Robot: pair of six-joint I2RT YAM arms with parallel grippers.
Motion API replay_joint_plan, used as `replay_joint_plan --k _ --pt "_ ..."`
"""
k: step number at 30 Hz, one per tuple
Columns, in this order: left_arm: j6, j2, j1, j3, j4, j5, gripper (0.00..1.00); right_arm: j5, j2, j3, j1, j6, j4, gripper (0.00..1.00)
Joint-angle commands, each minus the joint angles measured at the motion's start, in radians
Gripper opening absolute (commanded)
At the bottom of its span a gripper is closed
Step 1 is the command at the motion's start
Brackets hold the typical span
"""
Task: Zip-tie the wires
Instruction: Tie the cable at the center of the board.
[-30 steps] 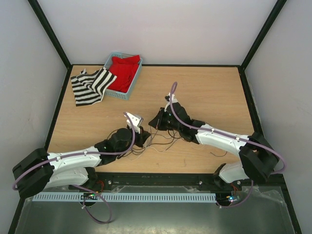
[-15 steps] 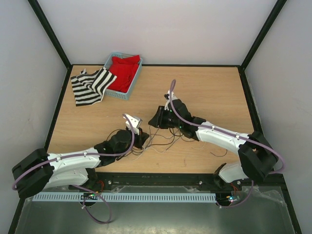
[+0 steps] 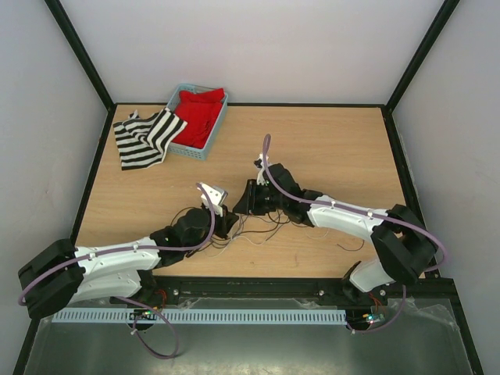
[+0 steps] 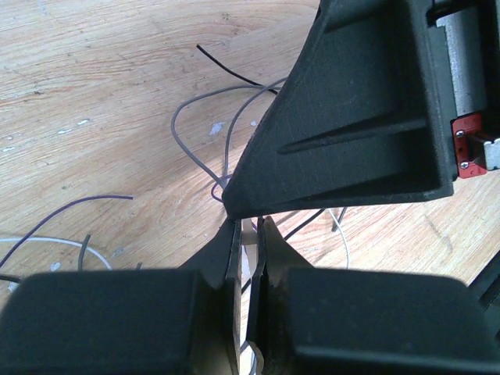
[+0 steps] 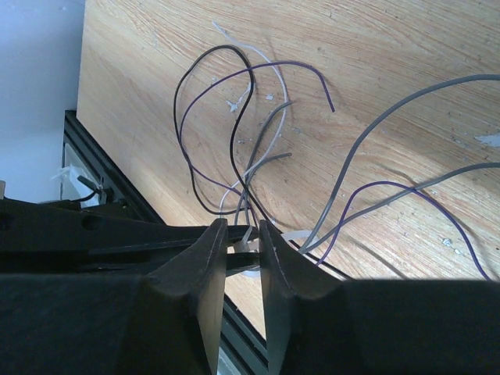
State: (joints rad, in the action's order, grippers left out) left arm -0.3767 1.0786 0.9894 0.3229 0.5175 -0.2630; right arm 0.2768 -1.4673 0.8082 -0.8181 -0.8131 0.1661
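The left fingers (image 4: 212, 262) pinch a pale strip (image 4: 248, 242); right fingers (image 5: 203, 266) slightly spread, wires (image 5: 233, 152) fanning beyond.

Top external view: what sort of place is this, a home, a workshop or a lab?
Most likely a lab test cell: a wooden tabletop boxed in by plain white walls and black frame posts, with the left arm and right arm bolted at its near edge.

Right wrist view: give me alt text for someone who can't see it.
The black jaws of the right gripper stand slightly apart over a light wooden table, with a pale strip between their tips. Beyond them, thin black, purple, grey and white wires curl in loose loops.
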Motion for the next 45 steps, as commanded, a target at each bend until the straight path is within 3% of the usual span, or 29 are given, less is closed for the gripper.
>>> replay_joint_plan --k 1,11,17,28,42,45 --pt "0.006 -0.024 0.006 -0.001 0.035 -0.017 0.0 0.03 -0.016 -0.012 -0.013 -0.032 0.024 0.31" --pt "-0.018 -0.026 0.006 -0.003 0.035 -0.049 0.0 0.028 -0.024 -0.047 -0.026 -0.064 0.053 0.25" --pt "-0.023 -0.038 0.005 -0.004 0.035 -0.058 0.0 0.004 -0.025 -0.043 -0.027 -0.051 0.049 0.0" --pt "-0.038 -0.088 0.006 -0.044 0.034 -0.046 0.0 -0.168 -0.03 0.117 -0.02 0.169 -0.108 0.0" --pt "-0.048 -0.083 0.005 -0.045 0.033 -0.054 0.0 -0.099 0.01 0.102 0.008 0.151 -0.093 0.0" --pt "-0.051 -0.082 0.005 -0.043 0.032 -0.069 0.0 -0.041 0.033 0.079 0.014 0.134 -0.072 0.25"
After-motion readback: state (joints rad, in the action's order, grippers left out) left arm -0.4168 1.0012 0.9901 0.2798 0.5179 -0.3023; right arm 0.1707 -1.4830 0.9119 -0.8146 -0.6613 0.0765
